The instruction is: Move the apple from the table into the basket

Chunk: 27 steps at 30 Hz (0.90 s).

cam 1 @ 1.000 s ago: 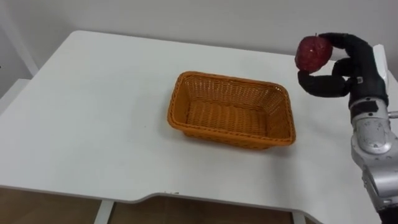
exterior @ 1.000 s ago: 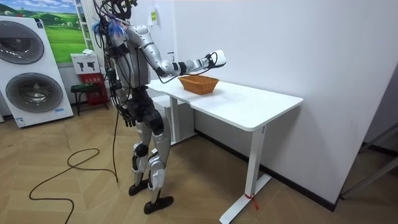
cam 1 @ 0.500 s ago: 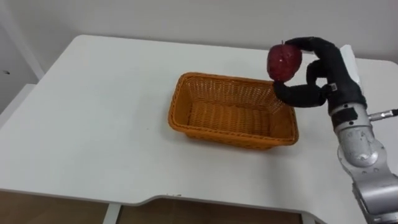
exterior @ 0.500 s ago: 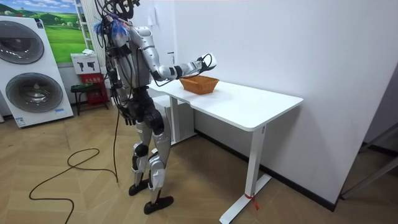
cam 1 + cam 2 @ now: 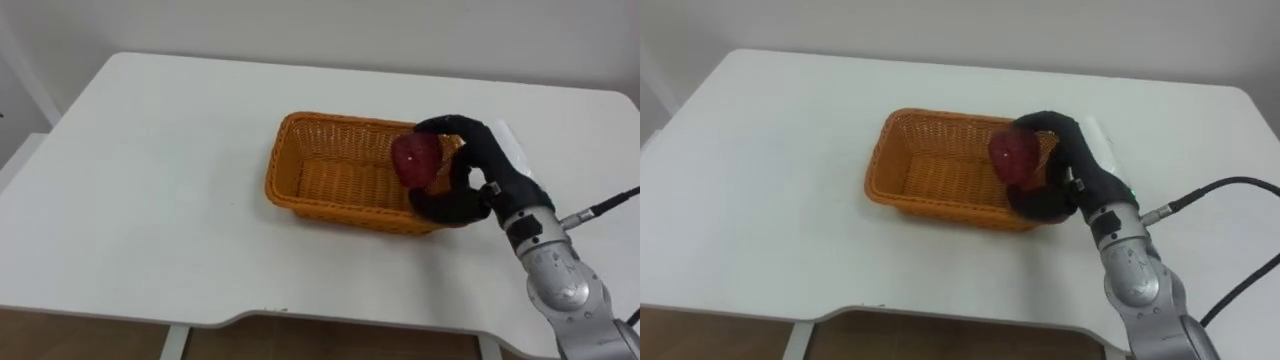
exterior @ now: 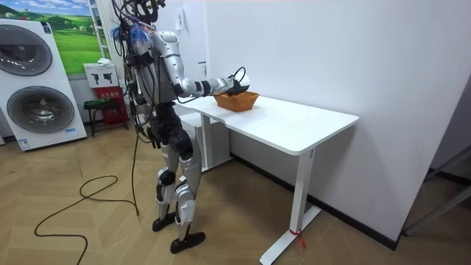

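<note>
apple (image 5: 416,160) now lower, seemingly inside basket (image 5: 322,206)

**Apple held over the basket**

The dark red round apple (image 5: 415,160) is off the bench, clasped between the curled black fingers (image 5: 452,126) of the right hand (image 5: 485,172). It hangs over the right end of the orange woven wicker basket (image 5: 330,208), which stands upright on the white bench (image 5: 150,200).

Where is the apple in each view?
Left eye view: apple right of centre, in the right hand, over the basket's right end.
Right eye view: apple just right of centre, same grip.
Room view: too small to tell; right hand above the basket, upper centre.
Shared landmark: the orange basket.
</note>
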### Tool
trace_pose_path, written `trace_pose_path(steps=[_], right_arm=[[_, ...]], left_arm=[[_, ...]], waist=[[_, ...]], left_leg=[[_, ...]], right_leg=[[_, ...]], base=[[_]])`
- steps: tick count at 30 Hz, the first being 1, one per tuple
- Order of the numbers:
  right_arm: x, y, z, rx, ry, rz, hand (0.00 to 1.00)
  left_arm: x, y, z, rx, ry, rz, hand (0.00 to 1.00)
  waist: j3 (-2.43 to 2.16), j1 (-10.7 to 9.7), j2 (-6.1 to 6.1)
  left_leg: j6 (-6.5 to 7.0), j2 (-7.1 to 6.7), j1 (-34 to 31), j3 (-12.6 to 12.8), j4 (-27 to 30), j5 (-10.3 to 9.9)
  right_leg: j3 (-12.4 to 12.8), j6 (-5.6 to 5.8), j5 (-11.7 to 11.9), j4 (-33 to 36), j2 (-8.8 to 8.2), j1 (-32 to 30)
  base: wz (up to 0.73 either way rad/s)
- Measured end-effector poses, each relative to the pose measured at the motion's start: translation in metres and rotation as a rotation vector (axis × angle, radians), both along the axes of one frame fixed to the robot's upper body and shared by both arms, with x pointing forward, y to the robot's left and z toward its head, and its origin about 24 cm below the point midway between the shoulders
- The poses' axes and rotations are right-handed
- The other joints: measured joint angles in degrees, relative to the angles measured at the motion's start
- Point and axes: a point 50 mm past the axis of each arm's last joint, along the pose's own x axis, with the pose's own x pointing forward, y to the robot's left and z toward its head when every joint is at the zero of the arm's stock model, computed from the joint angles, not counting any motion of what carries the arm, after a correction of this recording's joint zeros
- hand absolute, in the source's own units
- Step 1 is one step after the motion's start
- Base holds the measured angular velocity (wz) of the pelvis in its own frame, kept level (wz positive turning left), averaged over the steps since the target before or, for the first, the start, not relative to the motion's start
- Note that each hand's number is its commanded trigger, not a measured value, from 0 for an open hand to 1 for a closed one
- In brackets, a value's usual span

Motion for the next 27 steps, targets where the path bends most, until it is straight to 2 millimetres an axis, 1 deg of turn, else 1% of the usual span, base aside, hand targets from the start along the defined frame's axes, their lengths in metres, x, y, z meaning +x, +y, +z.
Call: trace_pose_path(steps=[5, 8, 10, 12, 17, 19, 23, 25, 26, 27], right_arm=[[0.000, 0.003, 0.001, 0.004, -0.006, 0.009, 0.00], [0.000, 0.005, 0.001, 0.015, -0.007, 0.006, 0.00], [0.000, 0.005, 0.001, 0.016, -0.011, 0.002, 0.00], [0.000, 0.004, 0.001, 0.017, -0.017, -0.004, 0.00], [0.000, 0.004, 0.005, 0.027, -0.054, -0.016, 0.00], [0.001, -0.001, 0.011, 0.034, -0.088, -0.042, 0.00], [0.001, -0.013, 0.026, 0.091, -0.196, -0.118, 0.00], [-0.001, -0.024, 0.038, 0.118, -0.284, -0.182, 0.00], [-0.001, -0.028, 0.040, 0.126, -0.305, -0.203, 0.00], [-0.002, -0.036, 0.045, 0.157, -0.347, -0.252, 0.00]], left_arm=[[0.005, 0.000, 0.000, -0.002, -0.018, -0.005, 0.00], [0.006, -0.002, 0.000, -0.006, -0.027, -0.005, 0.00], [0.007, -0.002, 0.000, -0.002, -0.038, -0.006, 0.00], [0.008, -0.003, 0.000, 0.002, -0.044, -0.006, 0.00], [0.002, -0.002, -0.001, 0.003, -0.031, -0.002, 0.00], [0.001, -0.002, -0.001, 0.006, -0.031, -0.001, 0.00], [-0.006, -0.001, -0.001, 0.018, -0.017, 0.007, 0.00], [-0.009, 0.000, 0.000, 0.023, -0.023, 0.018, 0.00], [-0.010, 0.000, 0.000, 0.024, -0.027, 0.023, 0.00], [-0.016, 0.001, 0.000, 0.032, -0.017, 0.032, 0.00]], waist=[[0.09, -0.17, 0.10], [0.23, -0.34, 0.13], [0.48, -0.47, -0.18], [0.63, -0.59, -0.45], [0.53, -0.80, -0.61], [0.44, -1.25, -0.70], [0.35, -1.85, -0.35], [0.32, -2.43, -0.34], [0.28, -2.69, -0.40], [0.21, -3.21, -0.50]], left_leg=[[0.00, 0.03, 0.01, 0.06, -0.08, 0.00], [0.00, 0.10, 0.06, 0.37, -0.10, 0.00], [0.00, 0.11, 0.12, 0.39, -0.05, 0.00], [0.00, 0.10, 0.10, 0.40, -0.04, 0.00], [0.00, 0.08, 0.07, 0.41, -0.04, 0.00], [0.00, 0.09, 0.03, 0.44, -0.06, 0.00], [0.00, 0.15, 0.36, 0.79, -0.18, 0.00], [-0.01, 0.17, 0.88, 0.79, -0.67, 0.00], [-0.01, 0.17, 0.99, 0.77, -0.65, 0.00], [-0.01, 0.17, 1.15, 0.73, -0.61, 0.00]], right_leg=[[0.15, 0.00, 0.00, -0.12, 0.04, -0.04], [0.33, 0.00, 0.00, -0.12, 0.07, -0.01], [0.42, 0.00, 0.00, -0.09, 0.09, 0.01], [0.44, 0.00, 0.00, -0.09, 0.08, 0.01], [0.49, -0.02, 0.02, -0.08, 0.09, 0.02], [0.46, -0.02, 0.02, -0.08, 0.10, 0.03], [0.59, -0.01, 0.02, -0.11, 0.13, 0.12], [0.51, -0.01, 0.02, -0.15, 0.18, 0.47], [0.47, -0.01, 0.02, -0.21, 0.18, 0.65], [0.47, -0.01, 0.01, -0.21, 0.17, 0.82]], base=[[0.00], [0.00], [0.00], [0.00], [0.00], [0.00], [-0.03], [0.00], [0.03], [0.00]])
